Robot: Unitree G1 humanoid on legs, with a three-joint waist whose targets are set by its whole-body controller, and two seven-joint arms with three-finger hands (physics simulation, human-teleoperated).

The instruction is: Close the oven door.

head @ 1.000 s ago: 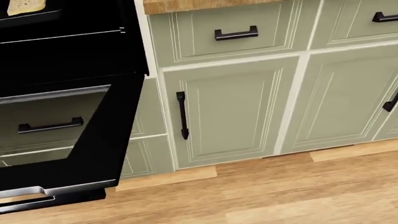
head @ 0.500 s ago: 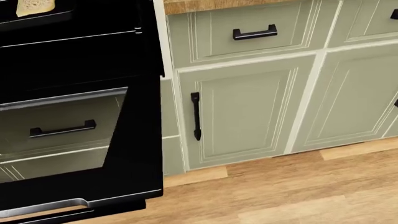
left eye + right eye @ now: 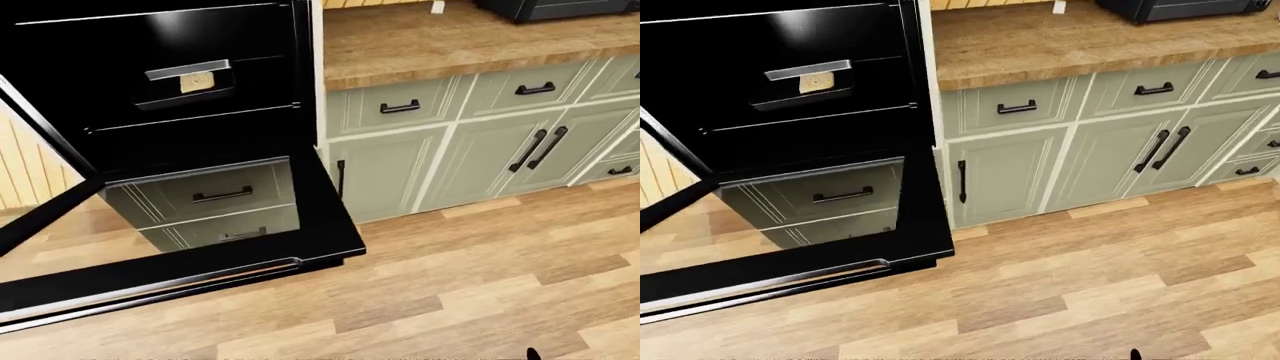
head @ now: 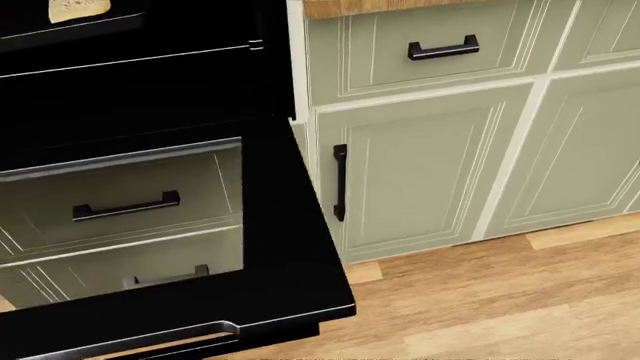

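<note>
Oven door (image 3: pixel 190 259) hangs open, dropped down flat at the left of the eye views, its black frame jutting out over the wood floor (image 3: pixel 450 300) — the glass pane reflects or shows through pale green drawer fronts with a dark pull. A glossy black handle bar (image 3: pixel 150 289) runs along the door's outer edge, toward the bottom of the view. Above the door the black oven cavity (image 3: pixel 160 82) stands exposed; a tray with a pale slice of something like bread (image 3: pixel 198 81) sits on a rack inside. To the right of the oven, sage-green cabinets (image 3: pixel 1005 176) with black handles run along under a wooden countertop (image 3: pixel 1070 37); one vertical black handle (image 4: pixel 340 182) sits just beside the door's right edge in the head view. A dark appliance (image 3: pixel 1180 7) shows at the top right of the right-eye view, cut off by the frame. Neither hand can be made out — only a tiny dark sliver at the bottom edge of the eye views, too small to identify, so whether the fingers are apart or together cannot be told.
</note>
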